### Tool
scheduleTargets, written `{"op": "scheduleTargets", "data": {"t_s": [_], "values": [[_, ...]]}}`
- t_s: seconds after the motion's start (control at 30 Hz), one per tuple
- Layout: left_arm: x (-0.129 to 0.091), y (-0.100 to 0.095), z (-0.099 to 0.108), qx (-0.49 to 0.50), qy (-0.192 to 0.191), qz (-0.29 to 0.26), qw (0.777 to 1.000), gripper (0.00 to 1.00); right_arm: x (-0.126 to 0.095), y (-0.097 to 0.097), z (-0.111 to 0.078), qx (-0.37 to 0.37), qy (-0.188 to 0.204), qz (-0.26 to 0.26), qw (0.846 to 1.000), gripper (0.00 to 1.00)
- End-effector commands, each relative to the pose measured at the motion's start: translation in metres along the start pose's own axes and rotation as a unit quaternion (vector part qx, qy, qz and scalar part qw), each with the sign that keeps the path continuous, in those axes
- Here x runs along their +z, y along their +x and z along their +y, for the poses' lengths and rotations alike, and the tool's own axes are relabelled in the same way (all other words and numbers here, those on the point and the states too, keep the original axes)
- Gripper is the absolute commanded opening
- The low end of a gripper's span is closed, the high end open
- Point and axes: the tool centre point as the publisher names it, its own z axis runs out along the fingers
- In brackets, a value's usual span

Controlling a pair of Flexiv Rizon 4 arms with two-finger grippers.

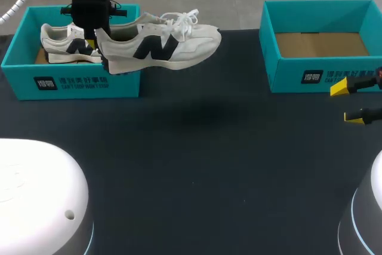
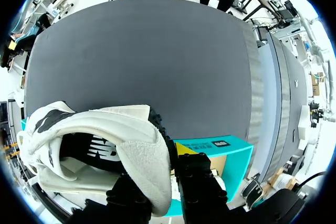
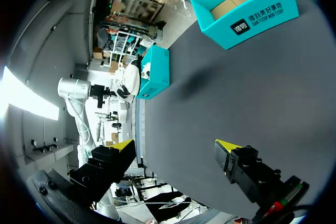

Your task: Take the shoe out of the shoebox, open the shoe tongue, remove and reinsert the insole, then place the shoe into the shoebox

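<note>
1. Lifting the shoe out looks nearly done: the white shoe hangs in the air, its heel over the right wall of the left shoebox and its toe out over the dark table, touching neither.
2. The left gripper pinches the shoe's heel collar, one finger inside the opening and one outside against the heel, as the left wrist view shows. This is the only thing bearing the shoe.
3. A second shoe sits upright in the left shoebox; I judge it plays no part in the step in hand.
4. The right gripper hovers near the table's right edge, just in front of the right shoebox, its yellow-tipped fingers spread wide and holding nothing.
5. Not yet done, as far as I can judge:
   - setting the shoe down on the table;
   - opening the tongue; the laces lie loose over the top, and I cannot tell how far the tongue is pulled back;
   - taking out the insole, which looks seated inside the shoe, and putting it back;
   - placing the shoe into a shoebox.
6. The right shoebox shows only its bare cardboard floor, so it may be the shoe's destination, though that is a guess.
7. Overall, only the first of the task's steps is close to finished.
</note>
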Motion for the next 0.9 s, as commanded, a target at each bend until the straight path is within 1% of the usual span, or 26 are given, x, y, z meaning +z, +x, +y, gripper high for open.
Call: {"op": "scheduleTargets", "data": {"t_s": [0.03, 0.23, 0.37, 0.63, 0.9], "values": [[0.003, -0.010, -0.007, 0.000, 0.002, -0.005, 1.000, 0.00, 0.000, 0.000, -0.001, 0.001, -0.001, -0.002, 1.000, 1.00], [0.010, -0.031, -0.027, 0.008, 0.013, -0.013, 1.000, 0.00, 0.000, 0.000, -0.001, 0.001, -0.001, -0.002, 1.000, 1.00], [0.013, -0.041, -0.040, 0.009, 0.012, -0.016, 1.000, 0.00, 0.000, 0.000, -0.001, 0.001, -0.001, -0.002, 1.000, 1.00], [0.017, -0.055, -0.065, 0.013, 0.013, -0.015, 1.000, 0.00, 0.000, 0.000, -0.001, 0.001, -0.001, -0.002, 1.000, 1.00], [0.026, -0.071, -0.085, 0.028, 0.021, -0.022, 0.999, 0.00, 0.000, 0.000, -0.001, 0.001, -0.001, -0.002, 1.000, 1.00]]}}
